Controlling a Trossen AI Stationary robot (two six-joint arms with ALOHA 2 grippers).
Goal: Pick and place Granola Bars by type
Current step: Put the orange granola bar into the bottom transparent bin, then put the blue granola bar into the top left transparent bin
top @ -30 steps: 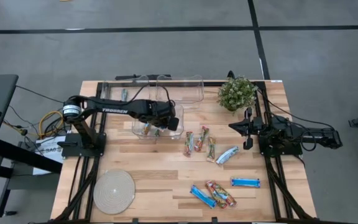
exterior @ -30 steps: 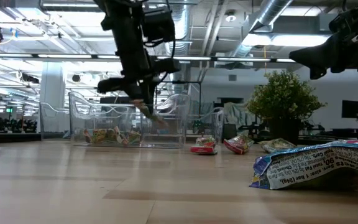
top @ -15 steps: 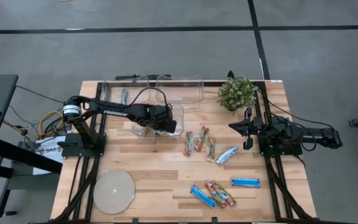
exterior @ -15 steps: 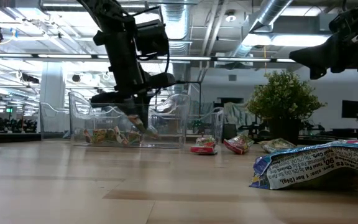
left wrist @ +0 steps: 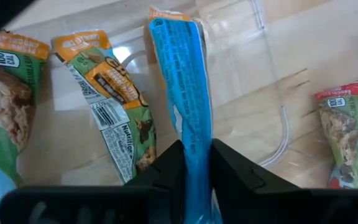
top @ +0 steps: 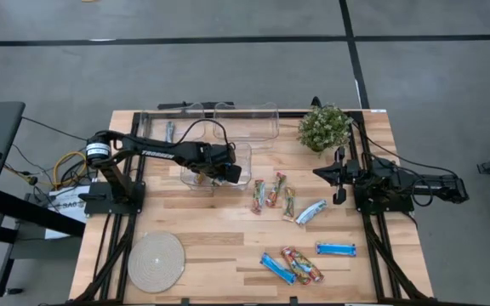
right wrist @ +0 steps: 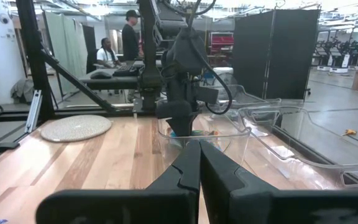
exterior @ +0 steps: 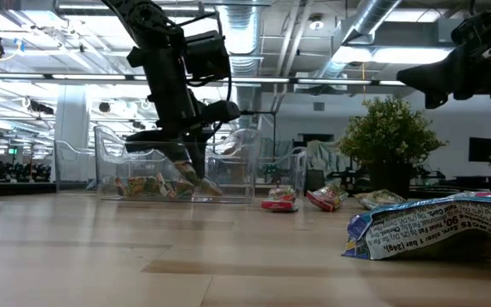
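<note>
Blue and crinkly, one granola bar (left wrist: 190, 118) is pinched between the left gripper's (left wrist: 196, 163) two dark fingers, down inside a clear plastic bin (top: 240, 161). Shiny green-and-orange bars (left wrist: 112, 106) lie flat just beside it. The right gripper (top: 339, 180) waits with its fingers closed together near the leafy plant (top: 323, 127).

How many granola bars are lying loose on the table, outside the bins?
7: four in a row mid-table, three nearer the front edge. Overlaps may hide more.
</note>
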